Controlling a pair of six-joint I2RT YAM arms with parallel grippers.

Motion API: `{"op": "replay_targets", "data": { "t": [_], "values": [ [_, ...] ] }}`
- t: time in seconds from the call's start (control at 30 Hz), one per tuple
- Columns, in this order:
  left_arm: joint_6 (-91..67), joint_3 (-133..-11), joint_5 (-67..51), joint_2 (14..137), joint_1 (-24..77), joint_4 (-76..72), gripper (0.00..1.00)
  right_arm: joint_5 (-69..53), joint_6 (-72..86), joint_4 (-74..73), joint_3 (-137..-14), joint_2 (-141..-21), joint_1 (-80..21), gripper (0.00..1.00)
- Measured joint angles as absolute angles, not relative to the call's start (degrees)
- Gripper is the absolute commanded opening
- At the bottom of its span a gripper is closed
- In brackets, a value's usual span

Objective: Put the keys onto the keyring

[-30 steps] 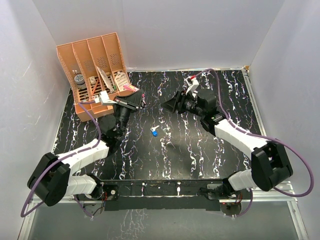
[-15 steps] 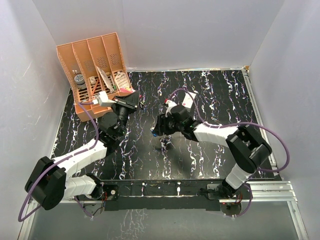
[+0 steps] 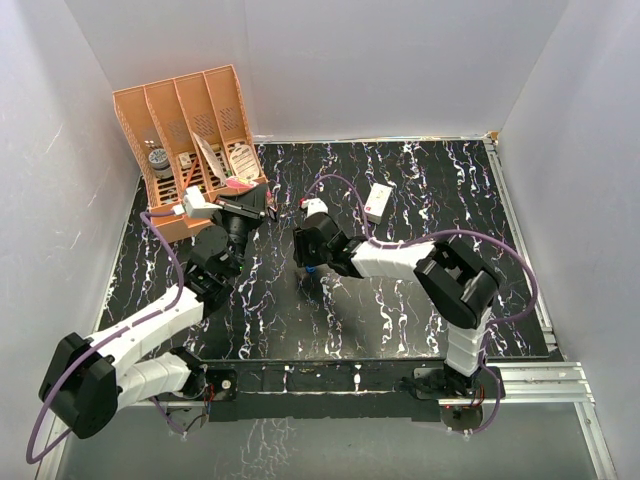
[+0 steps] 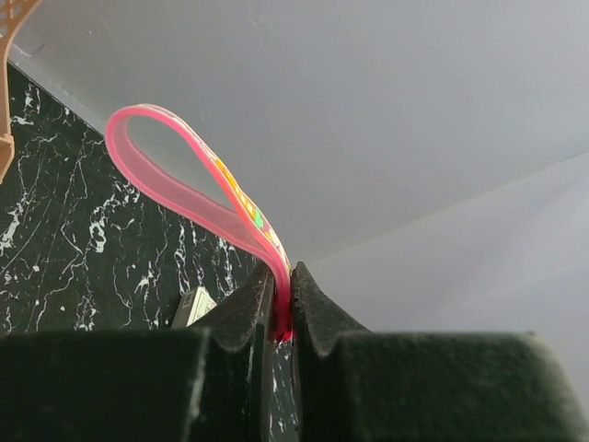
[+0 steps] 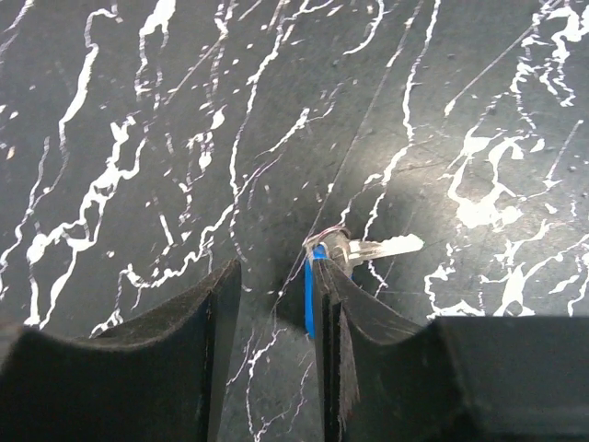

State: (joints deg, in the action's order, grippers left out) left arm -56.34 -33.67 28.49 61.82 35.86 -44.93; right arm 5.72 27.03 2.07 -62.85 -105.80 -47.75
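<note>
You're going for the blue key (image 5: 309, 299) right now. Your right gripper (image 5: 273, 308) is sitting low over the table (image 5: 129, 138) with its jaws partly apart and nothing between them yet. The key's head is lying right against the inside of one finger, so the grab is looking off-centre to me. I'd be sliding sideways until the head is sitting mid-gap, then closing slowly. My guess is a lopsided pinch is going to flick it away.

That key is tiny and thin. The blue head is showing edge-on and looks like plastic, and the flat silver blade (image 5: 391, 246) is poking out past the finger. The table is looking hard and glossy, black with white marble veins, so nothing's going to stop the key skating.

Your left gripper (image 4: 281, 299) is clamping tight on the pink strap (image 4: 175, 180), holding it up off the table over by the orange rack (image 3: 190, 130). The strap is soft and see-through, arching up in a floppy loop, with little coloured print near the pinch. The metal ring is only showing small beside the left fingertips, so I can't tell which way it's facing. I'd be checking that before bringing the key over. I'm not spotting the second key either.
</note>
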Motion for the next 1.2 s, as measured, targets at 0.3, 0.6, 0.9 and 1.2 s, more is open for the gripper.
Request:
{"op": "replay_targets", "data": {
  "t": [0.3,0.6,0.9,1.2],
  "values": [
    [-56.12,-33.67,31.05,59.81,35.86,-42.87,0.0,12.45,27.07,-3.22,-67.92,-109.4,-48.42,0.31],
    [-55.99,-33.67,31.16,59.79,35.86,-42.78,0.0,13.8,27.18,-5.93,-70.11,-111.11,-48.66,0.28],
    [-55.64,-33.67,31.33,59.79,35.86,-42.81,0.0,13.82,27.31,-6.44,-72.1,-113.03,-48.75,0.26],
    [-55.44,-33.67,31.57,59.79,35.86,-42.85,0.0,14.2,27.55,-8.64,-72.77,-113.91,-48.75,0.25]
  ]
}}
